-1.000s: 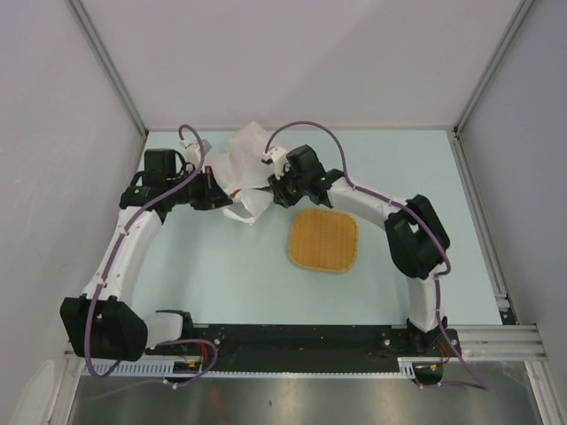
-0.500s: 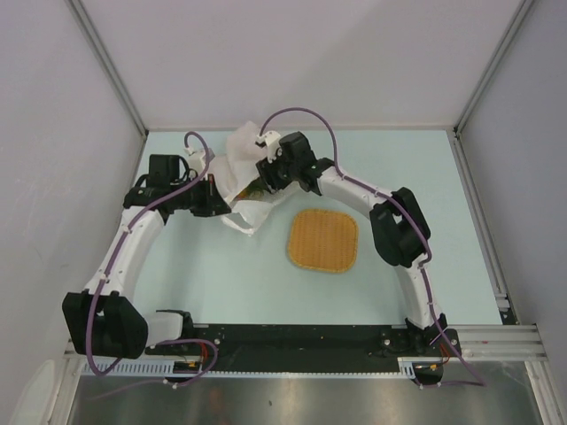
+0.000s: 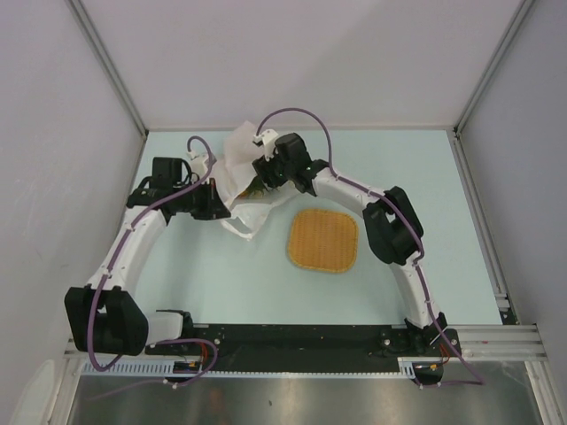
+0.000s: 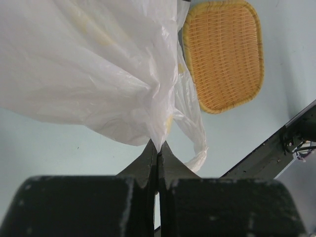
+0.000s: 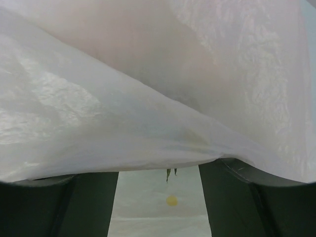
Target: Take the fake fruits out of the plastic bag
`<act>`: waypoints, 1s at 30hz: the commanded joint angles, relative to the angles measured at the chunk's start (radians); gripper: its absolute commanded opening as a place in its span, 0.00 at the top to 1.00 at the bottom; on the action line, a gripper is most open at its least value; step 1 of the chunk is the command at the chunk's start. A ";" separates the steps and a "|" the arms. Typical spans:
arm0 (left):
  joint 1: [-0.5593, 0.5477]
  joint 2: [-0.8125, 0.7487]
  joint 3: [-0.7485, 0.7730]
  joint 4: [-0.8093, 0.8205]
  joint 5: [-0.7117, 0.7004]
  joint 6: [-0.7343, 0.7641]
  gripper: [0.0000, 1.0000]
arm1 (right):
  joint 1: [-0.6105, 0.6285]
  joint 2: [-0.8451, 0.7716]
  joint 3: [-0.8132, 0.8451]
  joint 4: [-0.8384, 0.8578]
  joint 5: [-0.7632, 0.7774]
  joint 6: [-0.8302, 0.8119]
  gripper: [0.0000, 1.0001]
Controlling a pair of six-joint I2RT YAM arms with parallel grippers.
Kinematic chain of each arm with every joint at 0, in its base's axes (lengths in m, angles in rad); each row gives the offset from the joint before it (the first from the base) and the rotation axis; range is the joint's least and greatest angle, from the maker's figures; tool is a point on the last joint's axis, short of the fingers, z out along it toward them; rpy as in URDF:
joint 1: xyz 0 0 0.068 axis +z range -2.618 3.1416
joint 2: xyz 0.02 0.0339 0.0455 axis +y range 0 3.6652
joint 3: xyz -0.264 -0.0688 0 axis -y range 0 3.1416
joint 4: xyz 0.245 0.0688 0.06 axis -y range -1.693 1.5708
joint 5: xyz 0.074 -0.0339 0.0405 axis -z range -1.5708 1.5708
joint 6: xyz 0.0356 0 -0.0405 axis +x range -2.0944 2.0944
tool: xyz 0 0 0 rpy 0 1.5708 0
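Pushed deeper than a second ago, right gripper (image 3: 260,180) sits inside bag (image 4: 98,74). The left wrist and top external views show left gripper (image 4: 158,147) pinching a bag fold. Only the right wrist view shows wide jaws, green tips of a fruit (image 5: 169,174) ahead.

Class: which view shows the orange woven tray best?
Top external: the whole tray lies unobstructed beside the plastic bag. The left wrist view shows it closer, but the bag covers part of one edge. The right wrist view shows only bag, no tray.
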 commanded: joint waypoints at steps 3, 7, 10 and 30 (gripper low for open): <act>0.002 0.037 0.055 0.031 0.023 -0.010 0.99 | 0.004 0.053 -0.020 0.057 0.072 -0.065 0.32; 0.003 0.055 0.078 0.035 0.020 -0.010 0.99 | -0.002 0.065 -0.040 0.074 0.090 -0.082 0.31; 0.002 0.066 0.084 0.037 0.020 -0.010 0.99 | -0.003 0.084 -0.042 0.088 0.090 -0.100 0.35; 0.003 0.152 0.157 0.092 0.041 -0.063 0.99 | 0.015 -0.116 -0.066 -0.031 -0.082 -0.276 1.00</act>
